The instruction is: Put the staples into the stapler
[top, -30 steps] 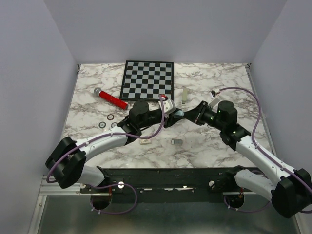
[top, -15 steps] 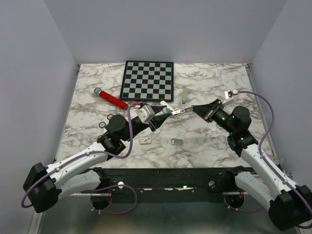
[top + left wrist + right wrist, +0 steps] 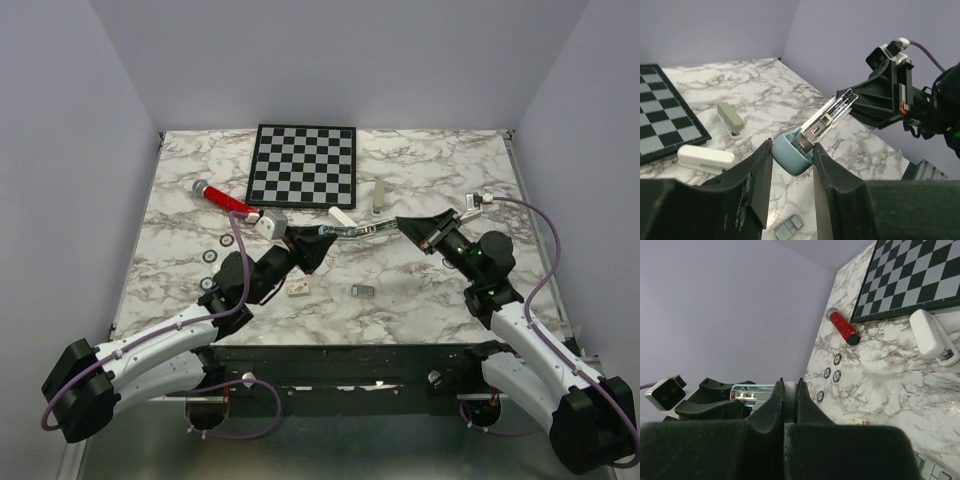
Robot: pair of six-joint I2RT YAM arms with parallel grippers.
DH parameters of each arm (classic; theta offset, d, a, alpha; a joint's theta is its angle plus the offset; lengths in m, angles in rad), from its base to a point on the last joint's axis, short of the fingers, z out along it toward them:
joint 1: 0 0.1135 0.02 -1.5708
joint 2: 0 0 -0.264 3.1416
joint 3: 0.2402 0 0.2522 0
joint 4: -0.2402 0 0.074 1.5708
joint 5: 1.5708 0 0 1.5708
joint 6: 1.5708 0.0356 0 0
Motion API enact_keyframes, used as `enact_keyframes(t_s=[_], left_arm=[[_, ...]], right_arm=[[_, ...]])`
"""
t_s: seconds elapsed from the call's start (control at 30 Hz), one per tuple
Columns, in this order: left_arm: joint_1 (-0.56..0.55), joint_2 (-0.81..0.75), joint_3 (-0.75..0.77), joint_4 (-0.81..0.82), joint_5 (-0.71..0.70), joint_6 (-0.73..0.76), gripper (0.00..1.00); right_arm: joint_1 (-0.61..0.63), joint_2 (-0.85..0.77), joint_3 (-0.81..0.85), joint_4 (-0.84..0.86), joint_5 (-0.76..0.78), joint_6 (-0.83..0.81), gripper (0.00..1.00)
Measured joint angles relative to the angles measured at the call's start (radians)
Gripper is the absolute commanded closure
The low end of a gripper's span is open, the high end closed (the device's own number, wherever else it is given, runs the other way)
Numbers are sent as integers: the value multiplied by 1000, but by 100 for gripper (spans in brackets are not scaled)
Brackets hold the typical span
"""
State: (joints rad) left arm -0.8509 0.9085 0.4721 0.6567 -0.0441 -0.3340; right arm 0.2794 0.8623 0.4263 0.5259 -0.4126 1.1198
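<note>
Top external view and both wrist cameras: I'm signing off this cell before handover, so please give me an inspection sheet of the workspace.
Surface: marbled tabletop, no damage seen.
Job's things: blue stapler open, held above the table; staples lying loose on the table, not loaded.
Clutter: chessboard, red cylinder, white stapler, grey-green stapler, rings, small tile.
Claws: left claw shut on the blue end; right claw shut on the metal arm.
Cables: purple cable on each arm, snagging nothing.
Surroundings: plain walls, nothing else seen.
</note>
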Motion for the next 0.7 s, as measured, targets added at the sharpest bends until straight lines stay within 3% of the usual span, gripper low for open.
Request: enact_keyframes(t_s=[0.27,0.5,0.53,0.57,0.7], left_arm=[[-21,38,-10,-66,-164,-317,100],[-22,82,31,-167,-228,-523,100],[-22,90,37,-179,-234,-543,97],[-22,96,42,-187,-238,-557,86],[-22,101,44,-186,-239,-563,71]], right_arm=[[1,-41,-84,46,45,-2,99],[0,-41,-101,60,60,-48,99],[-1,-41,-102,60,61,-56,99],[-2,-39,-102,60,62,-65,99],[-5,-39,-92,31,60,-112,99]])
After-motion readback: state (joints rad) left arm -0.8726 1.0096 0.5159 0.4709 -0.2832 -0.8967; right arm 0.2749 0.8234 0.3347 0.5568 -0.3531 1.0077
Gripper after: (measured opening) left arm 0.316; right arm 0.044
